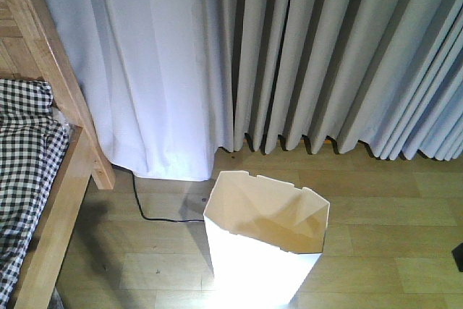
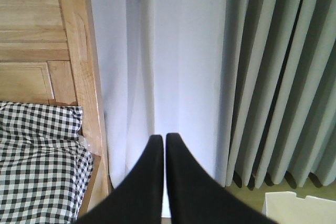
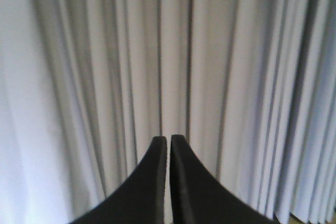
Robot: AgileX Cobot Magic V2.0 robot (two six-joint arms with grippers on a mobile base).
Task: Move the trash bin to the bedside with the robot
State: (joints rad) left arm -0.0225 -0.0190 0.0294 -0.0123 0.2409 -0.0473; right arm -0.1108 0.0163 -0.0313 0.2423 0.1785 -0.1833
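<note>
The white trash bin [image 1: 264, 247] stands on the wooden floor at the bottom centre of the front view, empty inside; its rim corner also shows in the left wrist view [image 2: 299, 208]. The bed, with a light wooden frame [image 1: 69, 179] and black-and-white checked bedding [image 1: 22, 157], is at the left, a short gap from the bin. It also shows in the left wrist view [image 2: 42, 156]. My left gripper [image 2: 165, 137] is shut and empty, pointing at the curtain. My right gripper [image 3: 169, 139] is shut and empty, facing curtain folds. Neither arm shows in the front view.
Grey-white curtains [image 1: 289, 56] hang along the back wall down to the floor. A black cable [image 1: 155, 215] runs over the floor between the bed and the bin. A dark object [image 1: 458, 255] sits at the right edge.
</note>
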